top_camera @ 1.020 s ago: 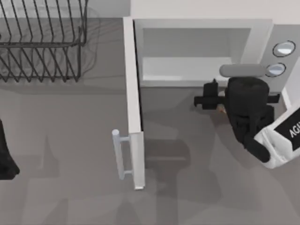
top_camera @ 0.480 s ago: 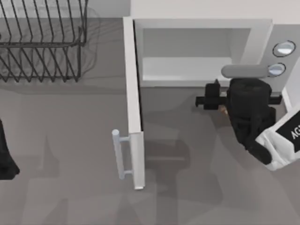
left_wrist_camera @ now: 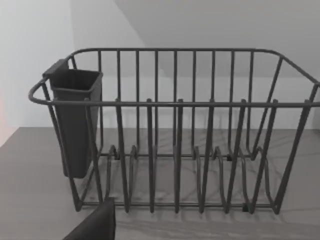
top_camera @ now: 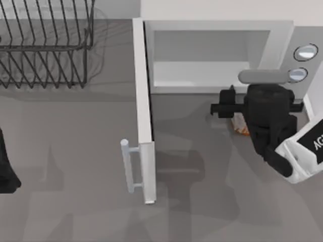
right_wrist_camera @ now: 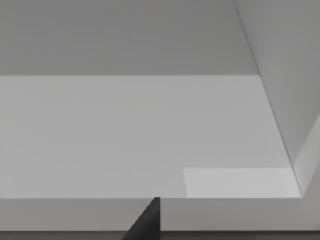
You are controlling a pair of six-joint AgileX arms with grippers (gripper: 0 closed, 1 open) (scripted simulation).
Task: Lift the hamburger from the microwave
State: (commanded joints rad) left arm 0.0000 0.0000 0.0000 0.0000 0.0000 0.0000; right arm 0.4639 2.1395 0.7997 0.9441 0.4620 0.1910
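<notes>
Hanging just in front of the microwave's (top_camera: 217, 55) open mouth, toward its knob side, the right end effector (top_camera: 237, 117) is seen from above with the hamburger (top_camera: 240, 126) tucked beneath it. A sliver of tan and orange shows at the wrist's edge, outside the cavity and over the worktop (top_camera: 202, 201). The bun appears to be carried by the right end effector, but the fingers are hidden under the black wrist housing, so whether they are clamped on it cannot be told. The placement reads as a withdrawal pose: the load is judged to have been drawn clear of the cavity floor so that it can be raised without meeting the cavity's roof.

Nearest the microwave's front, open worktop lies in front of the bun and on its door side. The door (top_camera: 144, 116) stands swung fully out on the side away from the knobs (top_camera: 302, 63), edge-on, with its bar handle (top_camera: 128, 166) facing outward; it is well apart from the bun and leaves a wide corridor. The closer limit is the control panel, just beside the wrist. In the right wrist view, the pale cavity floor (right_wrist_camera: 125, 135) and side wall (right_wrist_camera: 285, 75) are seen bare.

Farther from the microwave, beyond the door, a black wire rack (left_wrist_camera: 175, 140) with a dark cup (left_wrist_camera: 75, 125) on its end stands against the back. The left end effector (top_camera: 6, 169) is parked at the worktop's left edge, well away from the microwave; its state cannot be told.
</notes>
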